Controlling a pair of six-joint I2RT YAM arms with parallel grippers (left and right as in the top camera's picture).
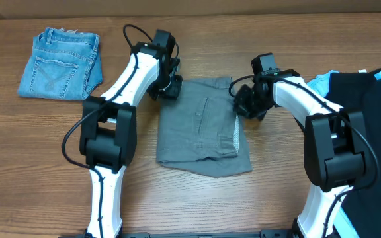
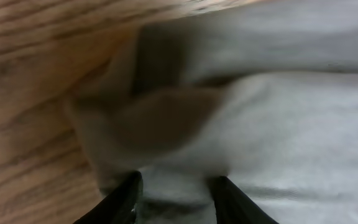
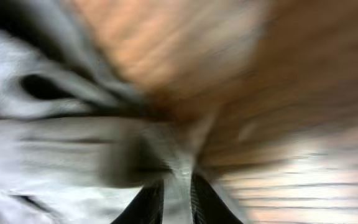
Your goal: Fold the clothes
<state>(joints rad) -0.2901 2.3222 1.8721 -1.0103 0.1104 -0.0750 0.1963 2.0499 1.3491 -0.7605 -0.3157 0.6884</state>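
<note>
1. In the left wrist view, the left gripper (image 2: 176,186) sits at the bottom edge. Its two dark fingers (image 2: 124,200) stand moderately apart, and a bunched fold of the grey shorts (image 2: 278,112) fills the gap between them. The fold rests on the wood.
2. In the right wrist view, which is blurred, the right gripper (image 3: 178,193) has its fingers (image 3: 151,202) set narrow. They are still part open around a thin edge of the grey shorts (image 3: 55,143) at the bottom centre.
3. In the overhead view, the grey shorts (image 1: 200,132) lie at mid-frame on the wooden table (image 1: 45,165). They are partly folded, and the lower hem is closest to the bottom edge.
4. Higher up, the left gripper (image 1: 169,84) is at the upper left corner of the shorts, and the right gripper (image 1: 243,102) is at their upper right edge.
5. A black garment (image 1: 376,119) lies at the right edge, with light-blue fabric (image 1: 319,82) showing beside it.
6. Small faded denim shorts (image 1: 59,63) lie in the upper left, well apart from the grey pair.
</note>
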